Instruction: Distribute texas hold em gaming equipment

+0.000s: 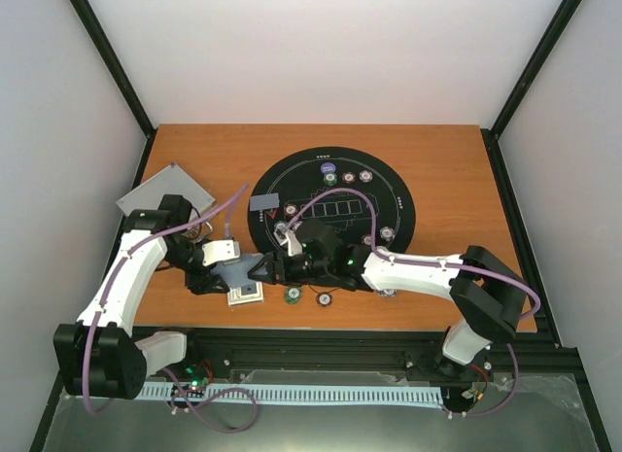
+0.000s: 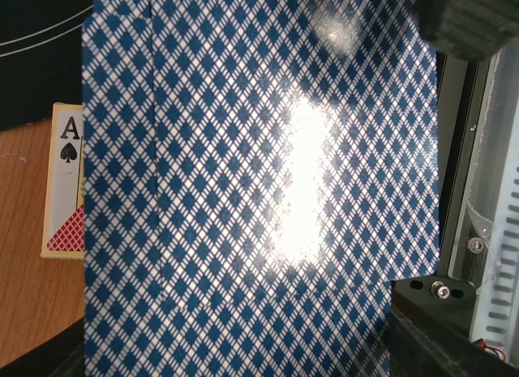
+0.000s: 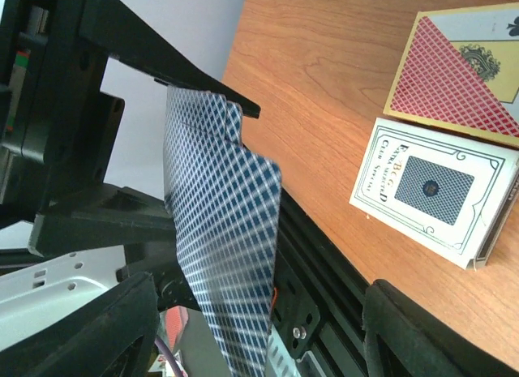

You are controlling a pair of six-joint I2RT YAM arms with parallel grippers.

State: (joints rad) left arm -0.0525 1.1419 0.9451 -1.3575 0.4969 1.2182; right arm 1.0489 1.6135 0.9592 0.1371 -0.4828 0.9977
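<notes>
Left gripper (image 1: pixel 231 274): clamps a sheaf of blue-checked playing cards (image 3: pixel 223 223) just off the near-left edge of the black mat (image 1: pixel 389 194). Right gripper (image 1: pixel 263 267): gapes wide, one finger either side of the sheaf's free end, over that same edge. Beside the mat there, on the wood: two card boxes (image 3: pixel 434 190); striped chips (image 1: pixel 349 177) along the mat's far rim.

Wood-grain worktop (image 1: pixel 437 151). Directly on it:
- round black mat (image 1: pixel 292 175), centre-right
- silver case (image 1: pixel 165 194), far left, skewed
- white card box (image 3: pixel 434 190) and red-backed card box (image 3: pixel 462 69), just beside each other near the front edge
- green chip (image 1: pixel 292 296) and second chip (image 1: pixel 324 298), on bare wood right of the boxes
</notes>
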